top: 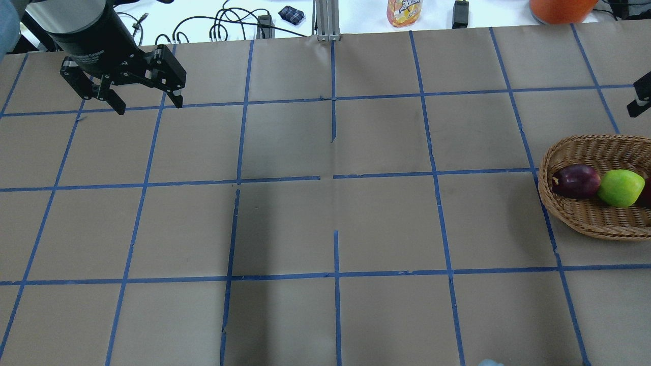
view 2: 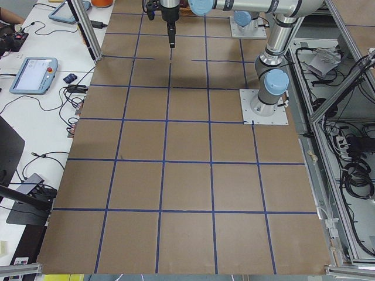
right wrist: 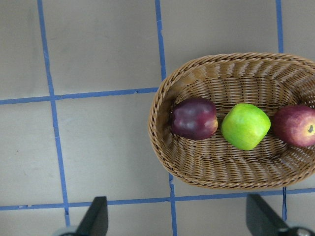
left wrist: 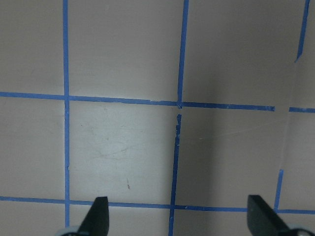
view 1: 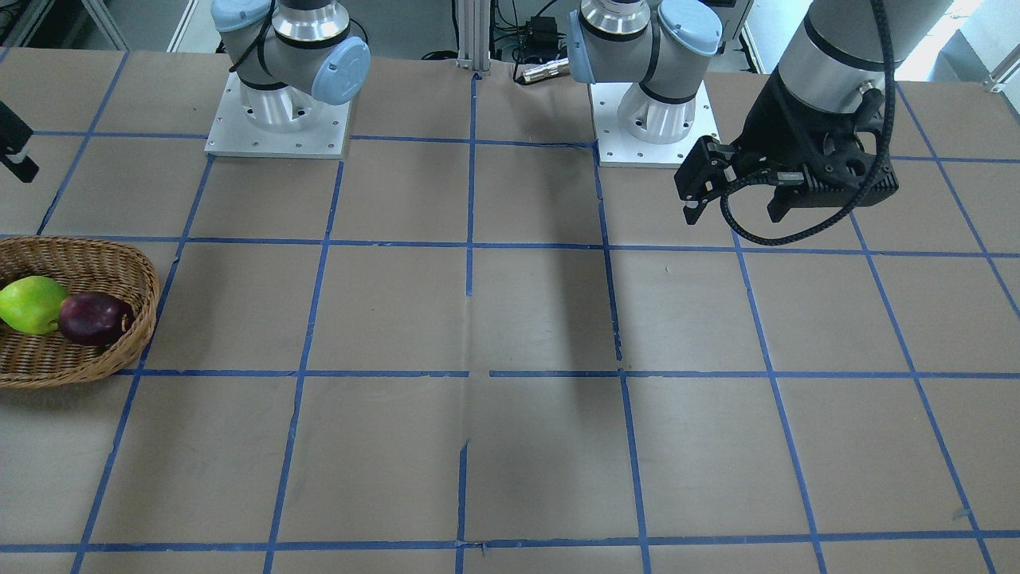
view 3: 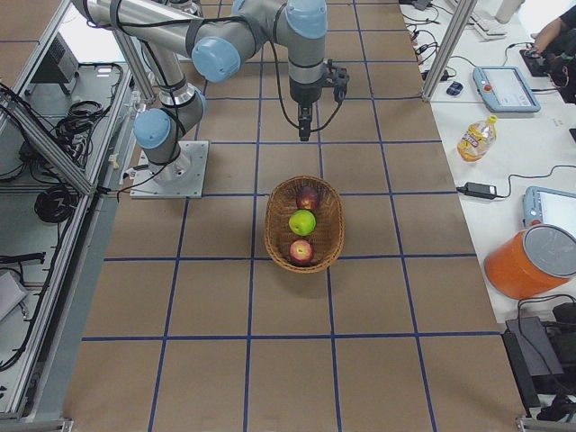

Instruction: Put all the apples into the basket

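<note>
Right gripper point(right wrist: 176, 209), spread wide and empty, is pictured at the bottom edge; up and right of it, the light-brown oval wicker basket point(right wrist: 156, 129) is laid lengthwise across the frame, the dark maroon apple point(right wrist: 194, 118), lime-green apple point(right wrist: 245, 126) and red apple point(right wrist: 295, 126) lined up inside.

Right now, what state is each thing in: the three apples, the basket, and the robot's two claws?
Dark purple apple: lying in the basket, at one end.
Green apple: lying in the basket, in the middle.
Red apple: lying in the basket, at the other end.
Basket: upright on the table, holding all three apples.
Left gripper: open, empty, over bare table far from the basket.
Right gripper: open, empty, over bare table beside the basket.
</note>
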Action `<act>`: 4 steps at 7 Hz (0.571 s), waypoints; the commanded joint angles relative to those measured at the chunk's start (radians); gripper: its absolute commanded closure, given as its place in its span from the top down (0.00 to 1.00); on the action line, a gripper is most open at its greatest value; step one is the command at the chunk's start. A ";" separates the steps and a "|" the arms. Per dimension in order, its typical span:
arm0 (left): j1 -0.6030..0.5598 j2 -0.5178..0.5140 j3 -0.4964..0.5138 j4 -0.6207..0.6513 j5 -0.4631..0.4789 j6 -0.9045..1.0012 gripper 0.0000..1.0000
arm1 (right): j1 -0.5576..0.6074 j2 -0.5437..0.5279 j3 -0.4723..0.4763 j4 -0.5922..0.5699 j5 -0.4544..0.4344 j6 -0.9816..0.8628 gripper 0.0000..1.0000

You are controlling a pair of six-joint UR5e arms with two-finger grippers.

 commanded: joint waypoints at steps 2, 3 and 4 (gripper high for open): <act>-0.001 0.000 0.000 0.000 0.000 -0.002 1.00 | 0.431 0.018 -0.029 -0.026 -0.012 0.539 1.00; -0.001 0.000 0.000 0.000 0.000 -0.002 1.00 | 0.507 0.042 -0.036 -0.053 -0.018 0.565 1.00; 0.001 0.000 0.000 0.000 0.000 -0.002 1.00 | 0.518 0.053 -0.038 -0.057 -0.049 0.562 1.00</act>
